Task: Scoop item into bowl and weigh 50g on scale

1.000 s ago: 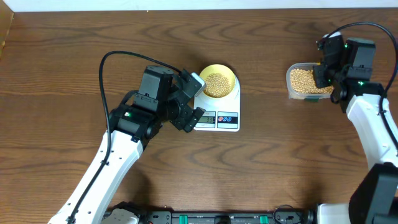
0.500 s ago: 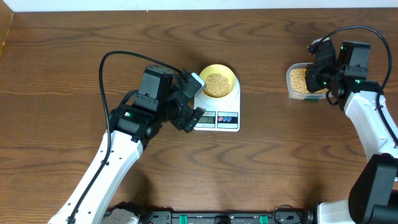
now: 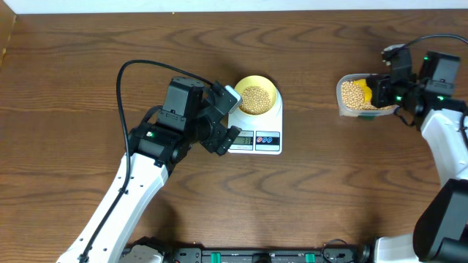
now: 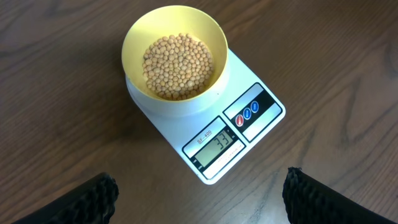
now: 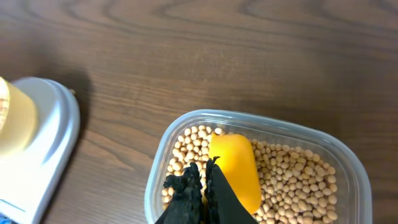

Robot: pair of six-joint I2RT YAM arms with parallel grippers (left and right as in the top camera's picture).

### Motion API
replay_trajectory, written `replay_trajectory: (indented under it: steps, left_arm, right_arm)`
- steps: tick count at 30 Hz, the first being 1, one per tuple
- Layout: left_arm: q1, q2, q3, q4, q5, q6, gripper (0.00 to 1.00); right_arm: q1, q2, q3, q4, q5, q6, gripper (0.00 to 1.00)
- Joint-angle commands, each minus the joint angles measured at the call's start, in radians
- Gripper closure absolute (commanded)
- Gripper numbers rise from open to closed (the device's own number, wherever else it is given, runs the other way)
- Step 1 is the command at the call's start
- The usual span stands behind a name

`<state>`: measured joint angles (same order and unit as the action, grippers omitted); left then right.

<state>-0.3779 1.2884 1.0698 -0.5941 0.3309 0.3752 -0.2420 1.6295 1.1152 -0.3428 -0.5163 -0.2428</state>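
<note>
The pale-yellow bowl [image 3: 257, 96] [image 4: 175, 56] stands on the white scale [image 3: 256, 140] [image 4: 249, 124] and holds a layer of tan beans [image 4: 178, 65]. The scale's display shows 33. My left gripper [image 3: 225, 120] [image 4: 200, 186] hovers open just left of the scale, with nothing between its fingers. At the right, my right gripper [image 3: 391, 91] [image 5: 204, 177] is shut beside a yellow scoop [image 3: 379, 93] [image 5: 235, 168]. The scoop's head lies among the beans [image 5: 298, 180] in the clear tub [image 3: 342, 98] [image 5: 186, 124].
Everything sits on a dark wooden table [image 3: 88, 58]. A black cable [image 3: 131, 69] loops over the left arm. The tub stands about a hand's width right of the scale.
My right gripper swung left over the tub and then back right, so the yellow scoop now shows in the beans. The left arm, the bowl and the scale have not moved.
</note>
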Motion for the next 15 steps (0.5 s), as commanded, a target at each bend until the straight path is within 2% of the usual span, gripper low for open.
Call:
replay_trajectory:
  steps: [1,15]
  left_arm:
    - [-0.001,-0.014,-0.007,0.0,0.0,0.017,0.13]
    - [-0.001,-0.014,-0.007,0.001,0.0,0.017,0.13]
  right_arm:
    - [-0.025,0.011,0.001,-0.002,-0.149,0.041,0.99]
    - [-0.062,0.011,0.001,-0.005,-0.201,0.074,0.99]
